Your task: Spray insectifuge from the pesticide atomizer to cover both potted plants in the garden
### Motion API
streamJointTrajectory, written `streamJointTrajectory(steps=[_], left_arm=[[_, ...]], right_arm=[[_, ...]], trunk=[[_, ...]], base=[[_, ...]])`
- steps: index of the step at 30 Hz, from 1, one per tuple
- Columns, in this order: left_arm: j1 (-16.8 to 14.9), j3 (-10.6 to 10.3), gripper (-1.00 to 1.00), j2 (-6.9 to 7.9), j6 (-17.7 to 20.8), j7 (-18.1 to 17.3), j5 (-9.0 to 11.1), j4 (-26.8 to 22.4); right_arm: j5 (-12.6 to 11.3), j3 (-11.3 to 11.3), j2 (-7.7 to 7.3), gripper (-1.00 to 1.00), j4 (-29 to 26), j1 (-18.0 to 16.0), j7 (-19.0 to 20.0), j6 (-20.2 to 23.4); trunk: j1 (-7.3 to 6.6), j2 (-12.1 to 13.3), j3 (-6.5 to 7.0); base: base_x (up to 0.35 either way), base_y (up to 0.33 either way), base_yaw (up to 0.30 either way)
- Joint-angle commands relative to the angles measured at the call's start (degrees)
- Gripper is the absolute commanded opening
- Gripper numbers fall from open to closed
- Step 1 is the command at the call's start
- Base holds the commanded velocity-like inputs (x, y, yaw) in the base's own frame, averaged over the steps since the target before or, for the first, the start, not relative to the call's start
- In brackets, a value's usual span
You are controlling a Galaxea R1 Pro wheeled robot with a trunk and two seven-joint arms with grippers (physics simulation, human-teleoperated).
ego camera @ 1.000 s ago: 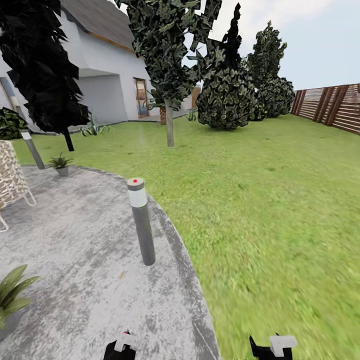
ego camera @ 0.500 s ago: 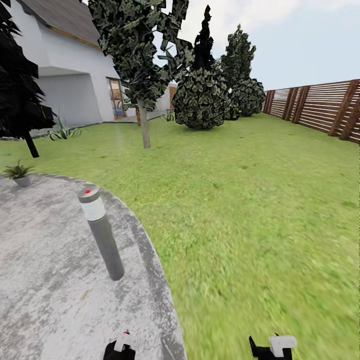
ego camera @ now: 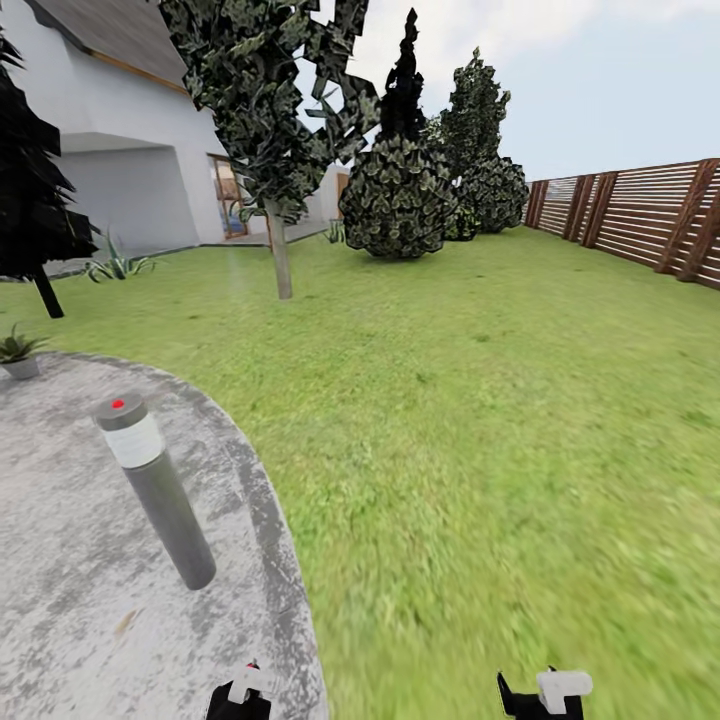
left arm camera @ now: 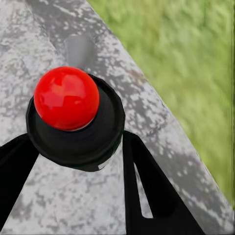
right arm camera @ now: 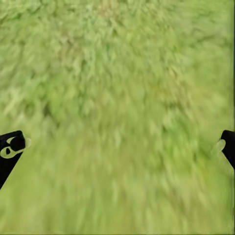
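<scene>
Between the fingers of the left gripper sits the dark, red-capped pesticide atomizer, so picking seems done. Right gripper is wide open above green lawn. One small grey-potted leafy plant stands far across the mottled grey paved patio; both sprayings remain.

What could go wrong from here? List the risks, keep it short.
1. The bollard lamp stands close ahead of the left gripper; turning left could clip it.
2. The one potted plant in sight sits at the head view's far left; driving straight onto the lawn likely misses it.
3. Crossing the patio rim could jolt the red-knobbed cap in that gripper.
</scene>
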Motion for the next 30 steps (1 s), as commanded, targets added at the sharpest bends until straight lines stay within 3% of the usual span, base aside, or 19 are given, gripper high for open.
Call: streamJointTrajectory(steps=[1, 19, 30], left_arm=[[-0.04, -0.24, -1.00, 0.02, -0.20, 0.11, -0.20, 0.07], [-0.04, -0.16, -1.00, 0.10, -0.20, 0.11, -0.15, 0.03], [-0.04, -0.16, -1.00, 0.44, -0.20, 0.11, -0.15, 0.03]], right_arm=[[-0.04, -0.49, 0.00, 1.00, 0.02, -0.04, 0.57, -0.15], [-0.04, -0.49, 0.00, 1.00, 0.08, -0.04, 0.62, -0.15], [-0.04, -0.49, 0.00, 1.00, 0.08, -0.04, 0.57, -0.15]], trunk=[[0.01, -0.02, -0.05], [0.01, -0.02, -0.05], [0.01, -0.02, -0.05]], base=[[0.244, -0.233, 0.000], [0.257, -0.225, 0.000], [0.317, -0.108, 0.000]])
